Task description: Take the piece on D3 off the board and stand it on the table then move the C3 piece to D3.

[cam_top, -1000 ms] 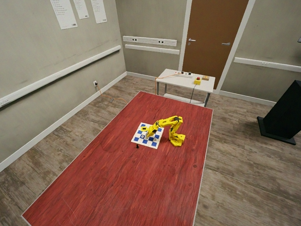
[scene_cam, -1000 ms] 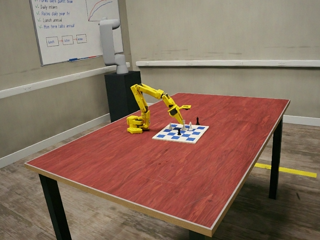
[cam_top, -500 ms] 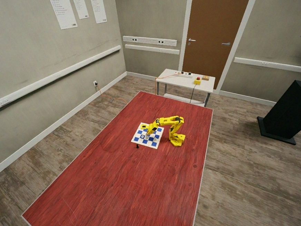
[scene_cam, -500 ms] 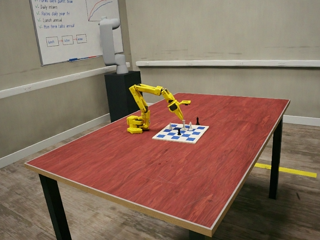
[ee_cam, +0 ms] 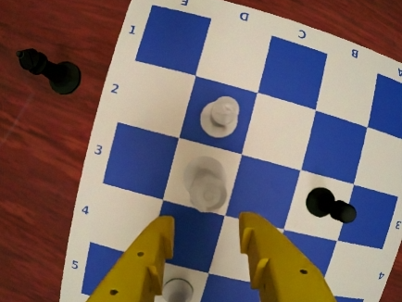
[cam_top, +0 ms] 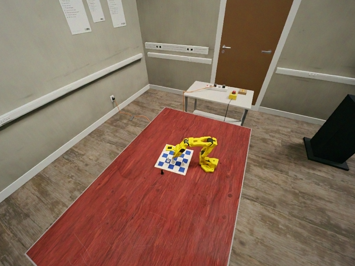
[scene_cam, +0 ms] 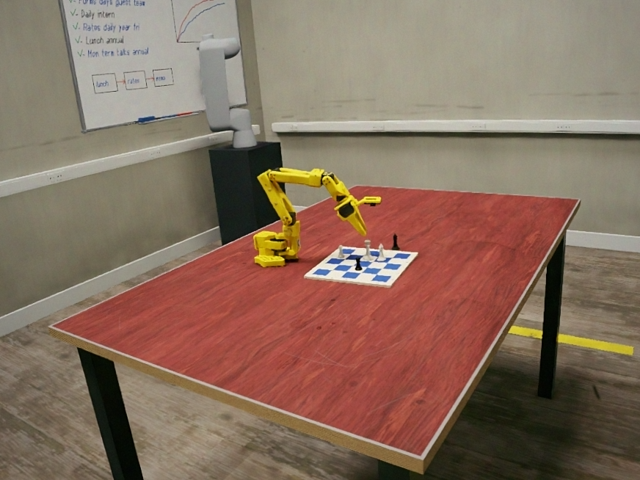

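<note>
The chessboard (ee_cam: 246, 159) lies on the red table and also shows in the top view (cam_top: 174, 162). A tall white piece (ee_cam: 205, 181) stands upright on D3, also in the exterior view (scene_cam: 367, 249). C3 is bare. A black piece (ee_cam: 49, 69) stands upright on the table beside the board's E edge; it also shows in the exterior and top views (scene_cam: 395, 241) (cam_top: 162, 172). My gripper (ee_cam: 206, 224) hangs above the board over row 4, short of the white piece. Its fingers are apart with nothing between them. It also shows in the exterior view (scene_cam: 363, 231).
The arm's base (scene_cam: 271, 250) sits beside the board.
</note>
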Available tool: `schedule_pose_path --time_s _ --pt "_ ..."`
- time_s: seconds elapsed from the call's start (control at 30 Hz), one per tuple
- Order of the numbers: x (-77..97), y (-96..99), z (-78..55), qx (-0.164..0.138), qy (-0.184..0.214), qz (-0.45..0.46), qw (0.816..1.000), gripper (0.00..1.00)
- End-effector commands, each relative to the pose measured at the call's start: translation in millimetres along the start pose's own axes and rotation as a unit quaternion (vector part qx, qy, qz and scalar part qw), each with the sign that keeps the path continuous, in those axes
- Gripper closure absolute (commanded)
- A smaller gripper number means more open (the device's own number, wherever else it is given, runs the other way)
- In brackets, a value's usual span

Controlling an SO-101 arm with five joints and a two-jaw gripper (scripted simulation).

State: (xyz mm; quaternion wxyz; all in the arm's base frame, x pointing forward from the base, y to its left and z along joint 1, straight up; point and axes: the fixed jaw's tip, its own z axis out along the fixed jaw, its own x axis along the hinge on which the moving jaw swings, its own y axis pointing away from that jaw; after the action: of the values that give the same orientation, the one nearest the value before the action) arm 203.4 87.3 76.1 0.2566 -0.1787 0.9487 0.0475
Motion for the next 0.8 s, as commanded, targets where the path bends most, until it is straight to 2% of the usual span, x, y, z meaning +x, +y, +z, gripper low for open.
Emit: schedule_pose_path --time_s 0.0,0.2,0.33,0.5,0.7,0.77 --pt "-3.9 -0.4 -4.3 0.000 -0.010 0.005 1.000 0.88" --pt "-3.9 -1.8 -4.4 0.002 -0.009 0.008 1.000 0.88" --pt "-3.8 -10.4 -5.1 0.012 -0.005 0.024 1.000 0.87" --pt "-1.9 -35.7 -8.2 0.040 0.007 0.072 0.997 0.85" --pt "9.6 -83.9 -19.1 0.093 0.031 0.170 0.981 0.79" --pt "9.6 -83.9 -19.1 0.093 0.031 0.170 0.981 0.79"
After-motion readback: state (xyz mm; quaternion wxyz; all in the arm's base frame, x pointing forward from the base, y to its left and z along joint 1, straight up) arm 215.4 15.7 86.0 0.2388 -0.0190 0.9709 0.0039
